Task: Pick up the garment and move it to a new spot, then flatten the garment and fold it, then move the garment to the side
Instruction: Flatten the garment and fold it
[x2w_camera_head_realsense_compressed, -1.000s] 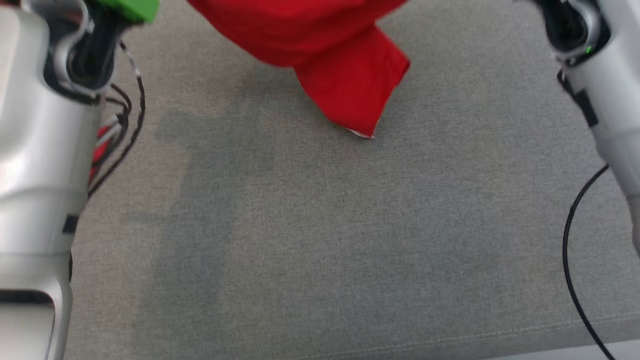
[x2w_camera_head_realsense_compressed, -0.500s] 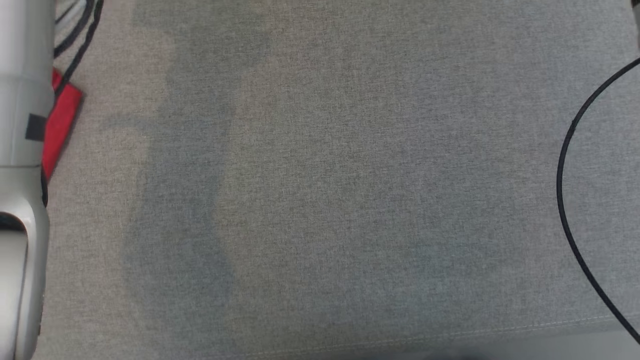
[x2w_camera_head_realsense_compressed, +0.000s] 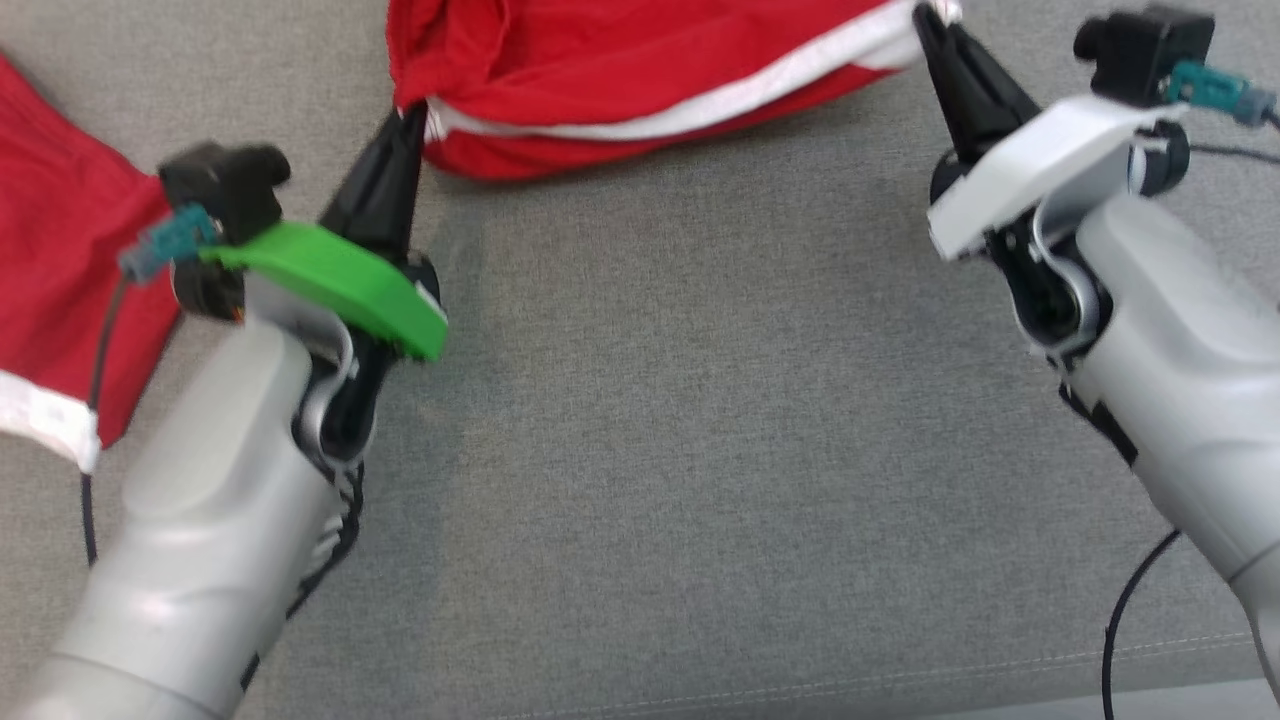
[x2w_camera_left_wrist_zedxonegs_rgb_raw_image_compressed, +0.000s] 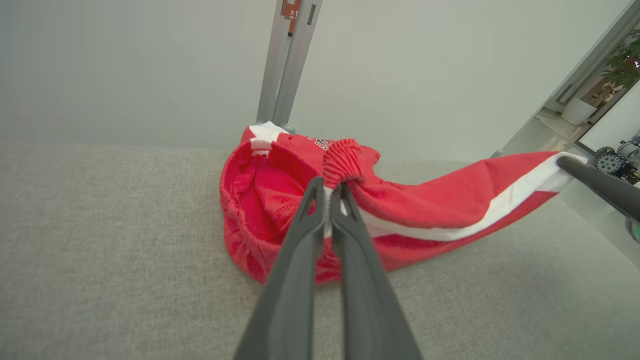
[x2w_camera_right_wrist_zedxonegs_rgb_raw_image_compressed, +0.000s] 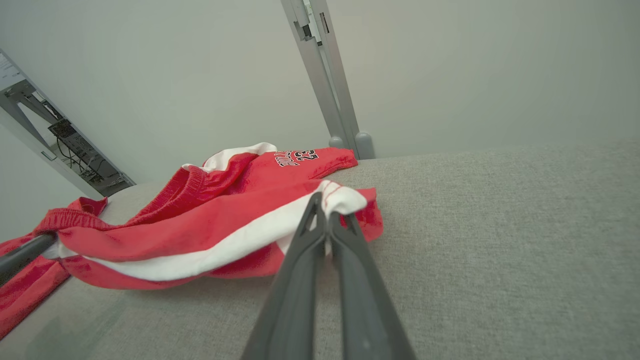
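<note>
Left tool (x2w_camera_head_realsense_compressed: 408, 115) and right tool (x2w_camera_head_realsense_compressed: 930, 22) both tight on red garment (x2w_camera_head_realsense_compressed: 640, 60), its far side cropped.

Both arms reach forward to the red garment (x2w_camera_head_realsense_compressed: 640, 60), one at each end of it. The left forearm (x2w_camera_head_realsense_compressed: 200, 520) slants in toward its near left end, where the left gripper (x2w_camera_head_realsense_compressed: 408, 118), below a green wrist cover (x2w_camera_head_realsense_compressed: 330, 280), pinches the gathered waistband between its dark fingers. The right forearm (x2w_camera_head_realsense_compressed: 1190, 330) slants in toward the right end, where the right gripper (x2w_camera_head_realsense_compressed: 932, 22), below a white wrist cover (x2w_camera_head_realsense_compressed: 1030, 165), clamps the white-striped corner.
</note>
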